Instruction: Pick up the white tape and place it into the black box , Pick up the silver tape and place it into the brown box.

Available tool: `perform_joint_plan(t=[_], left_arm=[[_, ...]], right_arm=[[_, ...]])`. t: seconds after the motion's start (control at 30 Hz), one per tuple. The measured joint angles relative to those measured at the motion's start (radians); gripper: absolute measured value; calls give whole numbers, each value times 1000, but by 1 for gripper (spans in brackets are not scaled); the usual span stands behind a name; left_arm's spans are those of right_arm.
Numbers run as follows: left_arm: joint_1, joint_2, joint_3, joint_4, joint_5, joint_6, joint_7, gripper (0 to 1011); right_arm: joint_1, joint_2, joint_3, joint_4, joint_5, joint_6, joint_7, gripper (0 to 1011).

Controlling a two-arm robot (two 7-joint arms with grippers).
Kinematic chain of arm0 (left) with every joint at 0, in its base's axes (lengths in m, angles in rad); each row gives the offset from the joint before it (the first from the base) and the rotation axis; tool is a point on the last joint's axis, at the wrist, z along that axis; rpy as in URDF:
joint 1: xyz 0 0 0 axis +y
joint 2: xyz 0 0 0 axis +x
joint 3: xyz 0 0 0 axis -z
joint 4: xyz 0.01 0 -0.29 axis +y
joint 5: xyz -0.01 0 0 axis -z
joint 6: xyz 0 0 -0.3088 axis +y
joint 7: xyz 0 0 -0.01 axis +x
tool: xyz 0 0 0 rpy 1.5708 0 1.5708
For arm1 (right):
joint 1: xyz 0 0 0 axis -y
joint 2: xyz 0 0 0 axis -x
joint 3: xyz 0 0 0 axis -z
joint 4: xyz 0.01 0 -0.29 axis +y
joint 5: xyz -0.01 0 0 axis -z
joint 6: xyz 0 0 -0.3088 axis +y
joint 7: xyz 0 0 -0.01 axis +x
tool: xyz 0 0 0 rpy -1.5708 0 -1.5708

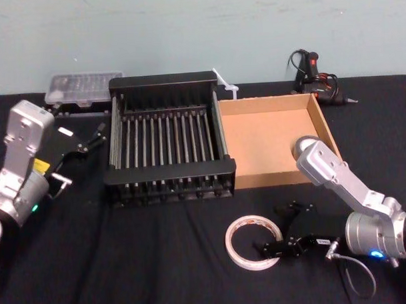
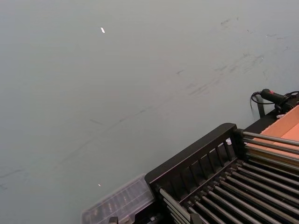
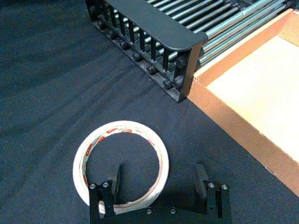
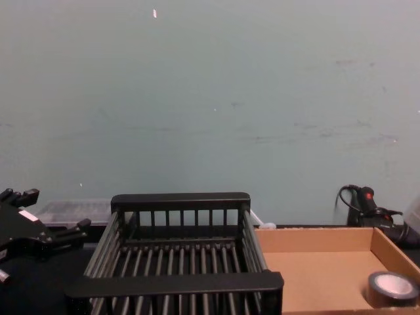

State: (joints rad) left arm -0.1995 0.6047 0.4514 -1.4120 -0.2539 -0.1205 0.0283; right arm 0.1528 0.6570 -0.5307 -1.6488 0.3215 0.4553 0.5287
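The white tape (image 1: 240, 225) lies flat on the black cloth in front of the boxes. My right gripper (image 1: 276, 229) is low over the right side of it, open. In the right wrist view one finger (image 3: 117, 176) stands inside the hollow of the white tape (image 3: 93, 144) and the other finger (image 3: 201, 176) outside it, so the right gripper (image 3: 159, 177) straddles the ring's wall. The silver tape (image 4: 392, 289) rests inside the brown box (image 4: 315, 239) near its right wall. The black box (image 1: 164, 80) stands left of the brown box (image 1: 268, 104). My left gripper (image 1: 96, 137) hangs open left of the black box.
A clear plastic case (image 1: 81, 88) sits behind the black box at the far left. A black tool with cables (image 1: 317, 74) lies behind the brown box. A small white object (image 1: 226, 84) pokes up between the boxes. Black cloth stretches bare left of the white tape.
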Motion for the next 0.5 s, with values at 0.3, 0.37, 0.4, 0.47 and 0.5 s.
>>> perform_joint_plan(t=[0.3, 0.37, 0.4, 0.47, 0.5], left_arm=[[0, 0, 0, 0, 0, 0, 0, 1001], [0, 0, 0, 0, 0, 0, 0, 1001], [0, 0, 0, 0, 0, 0, 0, 1001], [0, 0, 0, 0, 0, 0, 0, 1001], [0, 0, 0, 0, 0, 0, 0, 1001]], right_arm=[[0, 0, 0, 0, 1, 0, 0, 998], [0, 0, 0, 0, 1, -1, 0, 978], [0, 0, 0, 0, 1, -1, 0, 942], [0, 0, 0, -1, 1, -1, 0, 903], [0, 0, 0, -1, 1, -1, 0, 885]])
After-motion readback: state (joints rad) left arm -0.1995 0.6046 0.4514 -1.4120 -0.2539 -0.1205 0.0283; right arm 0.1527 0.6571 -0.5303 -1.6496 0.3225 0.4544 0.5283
